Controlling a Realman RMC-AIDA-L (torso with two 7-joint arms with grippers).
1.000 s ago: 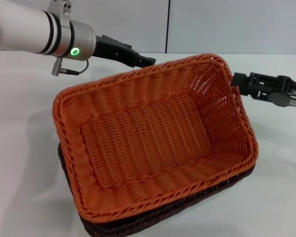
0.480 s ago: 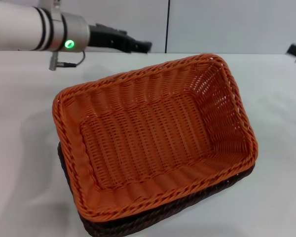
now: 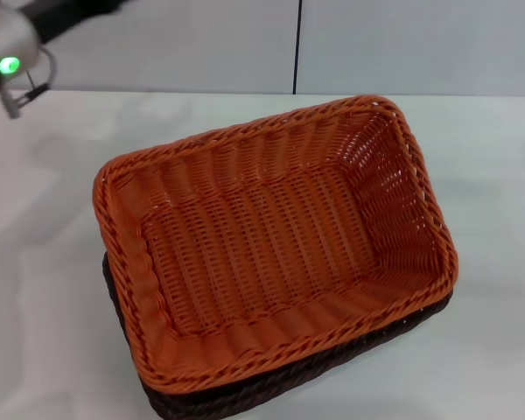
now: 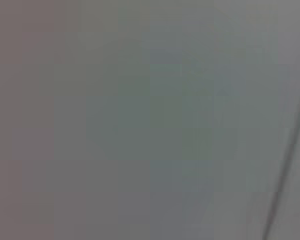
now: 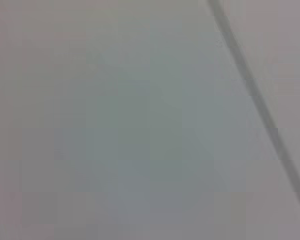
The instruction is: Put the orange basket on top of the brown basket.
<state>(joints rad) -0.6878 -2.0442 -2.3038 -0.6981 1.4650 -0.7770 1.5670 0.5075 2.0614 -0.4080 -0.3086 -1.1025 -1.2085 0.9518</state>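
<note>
The orange basket (image 3: pixel 262 236) sits nested on top of the brown basket (image 3: pixel 315 367), of which only the dark front and left rim shows beneath it. Both rest in the middle of the white table (image 3: pixel 490 175) in the head view. Only the wrist of my left arm (image 3: pixel 4 44), with a green light, and part of its black gripper show at the far left corner, well away from the baskets; its fingers are out of view. My right arm and gripper are out of view. Both wrist views show only a blank grey wall.
A grey wall with a dark vertical seam (image 3: pixel 297 44) stands behind the table. The same seam shows as a dark line in the left wrist view (image 4: pixel 285 175) and the right wrist view (image 5: pixel 255 95).
Both arms have pulled back from the orange basket's rim. The right gripper has left the picture to the right; the left arm has risen toward the far left corner. The baskets have not moved.
</note>
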